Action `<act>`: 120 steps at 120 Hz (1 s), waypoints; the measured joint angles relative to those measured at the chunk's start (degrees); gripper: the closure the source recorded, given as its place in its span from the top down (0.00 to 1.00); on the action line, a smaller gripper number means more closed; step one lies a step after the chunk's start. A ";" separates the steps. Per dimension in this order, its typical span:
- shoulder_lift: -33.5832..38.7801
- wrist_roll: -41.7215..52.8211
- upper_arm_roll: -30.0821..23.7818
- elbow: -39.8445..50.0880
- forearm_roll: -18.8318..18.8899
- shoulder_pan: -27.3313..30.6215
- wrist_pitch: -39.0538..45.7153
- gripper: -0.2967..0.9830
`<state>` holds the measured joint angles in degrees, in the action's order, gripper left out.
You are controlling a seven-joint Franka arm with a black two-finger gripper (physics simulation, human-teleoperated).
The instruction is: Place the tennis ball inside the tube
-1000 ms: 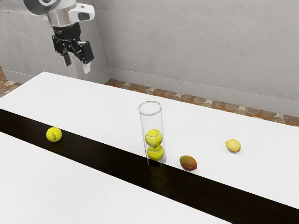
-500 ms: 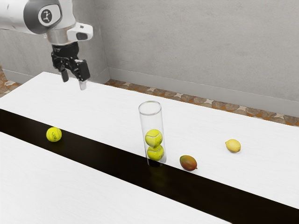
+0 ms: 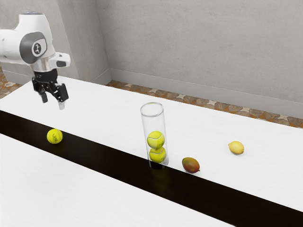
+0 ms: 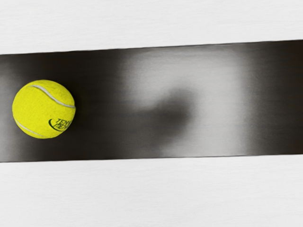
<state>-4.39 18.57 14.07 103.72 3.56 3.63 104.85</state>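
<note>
Item: one robot arm [image 3: 12,46], cut off at the exterior view's left edge, its round emblem [image 3: 36,48] too small to make out, its lower end masking the far left corner of a white table [image 3: 71,194] whose near side runs out of the picture. Item: one dark strip [image 3: 104,161], cropped left and right, bearing in the wrist view a blurred pale patch [image 4: 218,99]. Item: three balls, the tube's lower ball [image 3: 157,156] partly hidden behind the upper ball [image 3: 155,140], the loose tennis ball [image 3: 54,136] with lettering lost around its curve.
</note>
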 joint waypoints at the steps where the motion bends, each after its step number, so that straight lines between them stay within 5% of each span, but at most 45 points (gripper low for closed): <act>1: -0.28 0.18 0.00 0.03 -0.02 0.03 0.21 0.77; 59: -16.71 14.61 -0.10 -2.23 -6.88 10.73 13.98 0.77; 120: -26.58 27.06 -0.44 -3.59 -9.00 13.16 24.75 0.77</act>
<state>-30.97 45.64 13.63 100.13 -5.44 16.78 129.60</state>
